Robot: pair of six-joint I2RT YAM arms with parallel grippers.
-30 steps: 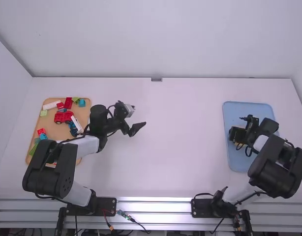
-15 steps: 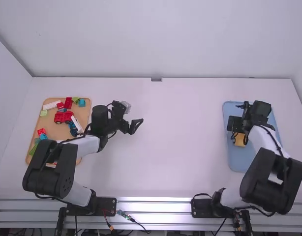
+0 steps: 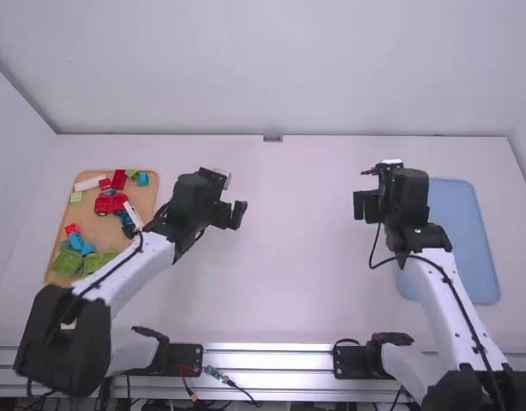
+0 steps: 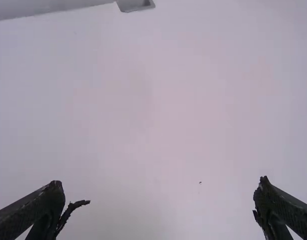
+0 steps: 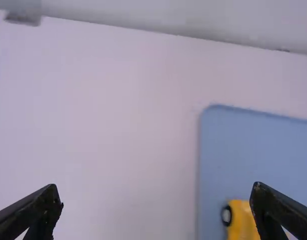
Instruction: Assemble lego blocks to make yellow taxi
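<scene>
In the high view my left gripper (image 3: 233, 214) is over the white table left of the middle. The left wrist view has this gripper (image 4: 161, 183) open, its fingers wide apart with bare table between them. My right gripper (image 3: 367, 205) is beside the blue tray (image 3: 469, 248), on its left side. Seen from its own wrist, the right gripper (image 5: 156, 186) is open and holds nothing. A yellow block vehicle (image 5: 239, 220) with a dark wheel lies on the blue tray (image 5: 253, 150), partly hidden behind one finger.
At the far left a tan tray (image 3: 96, 224) holds a red wheeled piece (image 3: 111, 204) and several loose blocks, green ones (image 3: 66, 263) among them. The left forearm crosses this tray's near corner. A back wall (image 3: 271, 77) borders the table.
My right arm has swung left from above the blue tray and the yellow vehicle. My left arm's rear links have shifted, uncovering green blocks; its gripper has moved slightly left.
</scene>
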